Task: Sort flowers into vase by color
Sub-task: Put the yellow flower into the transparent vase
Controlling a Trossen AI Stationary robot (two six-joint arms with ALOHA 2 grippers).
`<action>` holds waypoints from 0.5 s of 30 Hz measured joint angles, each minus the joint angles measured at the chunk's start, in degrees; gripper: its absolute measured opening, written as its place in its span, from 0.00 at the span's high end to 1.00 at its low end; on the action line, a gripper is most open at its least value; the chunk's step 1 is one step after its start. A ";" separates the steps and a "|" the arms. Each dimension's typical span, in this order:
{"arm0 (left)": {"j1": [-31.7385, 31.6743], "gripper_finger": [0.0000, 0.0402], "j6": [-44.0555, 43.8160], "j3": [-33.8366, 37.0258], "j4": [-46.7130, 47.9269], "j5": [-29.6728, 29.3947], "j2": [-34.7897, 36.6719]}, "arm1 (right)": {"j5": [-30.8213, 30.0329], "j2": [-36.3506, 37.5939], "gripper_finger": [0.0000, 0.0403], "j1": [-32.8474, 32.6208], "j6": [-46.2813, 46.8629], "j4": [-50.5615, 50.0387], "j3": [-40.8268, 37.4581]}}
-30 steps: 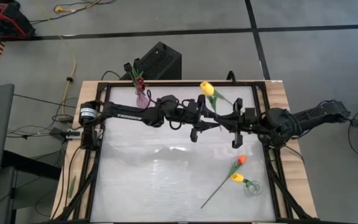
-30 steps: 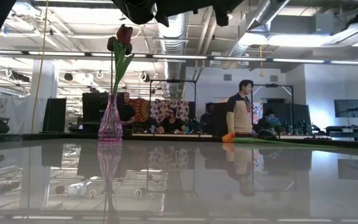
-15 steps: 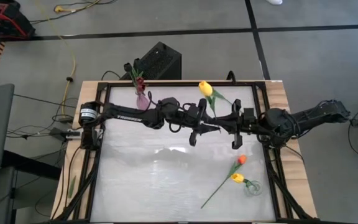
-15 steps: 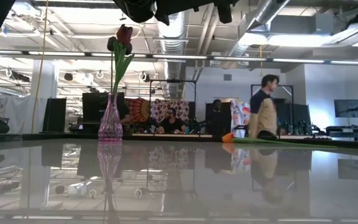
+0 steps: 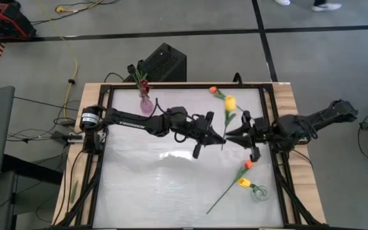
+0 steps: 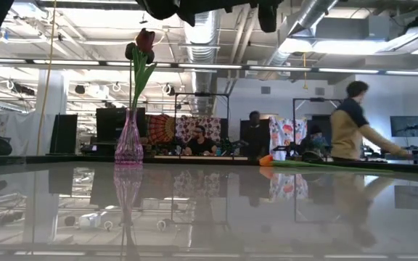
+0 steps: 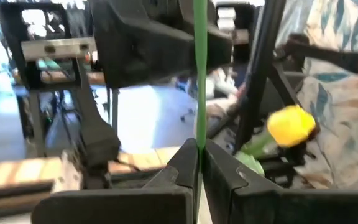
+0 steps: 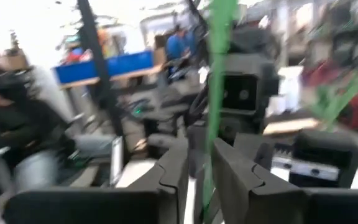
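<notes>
A yellow tulip (image 5: 230,102) on a thin green stem hangs above the middle of the table, between my two grippers. My left gripper (image 5: 220,138) reaches in from the table's left and is shut on the stem. My right gripper (image 5: 232,135) faces it from the right. Its fingers stand parted, and the stem (image 8: 211,93) runs between them; whether they touch it, I cannot tell. A pink vase (image 5: 146,103) with dark red tulips (image 6: 142,42) stands at the far left. A clear vase (image 5: 259,191) stands near right, with a yellow tulip head (image 5: 243,183) at its mouth. My left gripper pinches the yellow tulip's stem (image 7: 199,127) between its two fingers (image 7: 185,163), some way below the head (image 7: 293,125). The fingers come about level from the table's left and lie across the stem. The tulip is lifted clear of the table.
An orange tulip (image 5: 248,164) lies on the table by the clear vase. A small orange head (image 5: 213,90) shows near the far edge. A black frame (image 5: 171,85) rims the table. People move about in the room behind.
My left gripper has shut on the yellow tulip's stem and gone a little toward the table's near edge. The tulip's head has come away from the far edge toward the middle and right. An orange head now shows where the yellow one was.
</notes>
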State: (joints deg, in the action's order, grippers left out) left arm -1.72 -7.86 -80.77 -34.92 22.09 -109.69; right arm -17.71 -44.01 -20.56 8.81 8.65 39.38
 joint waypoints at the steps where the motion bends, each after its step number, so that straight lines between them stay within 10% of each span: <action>1: 0.57 1.00 0.00 0.02 0.82 -0.12 0.02 | 0.06 0.72 0.75 -1.28 1.08 -2.16 0.00; 15: 7.40 1.00 2.91 -1.81 -8.47 -10.43 -7.09 | -10.13 5.94 0.70 -25.44 23.33 -26.22 -0.02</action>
State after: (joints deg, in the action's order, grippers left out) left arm 5.68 -4.95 -82.58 -43.39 11.65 -116.78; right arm -27.84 -38.07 -45.99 32.14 -17.57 39.35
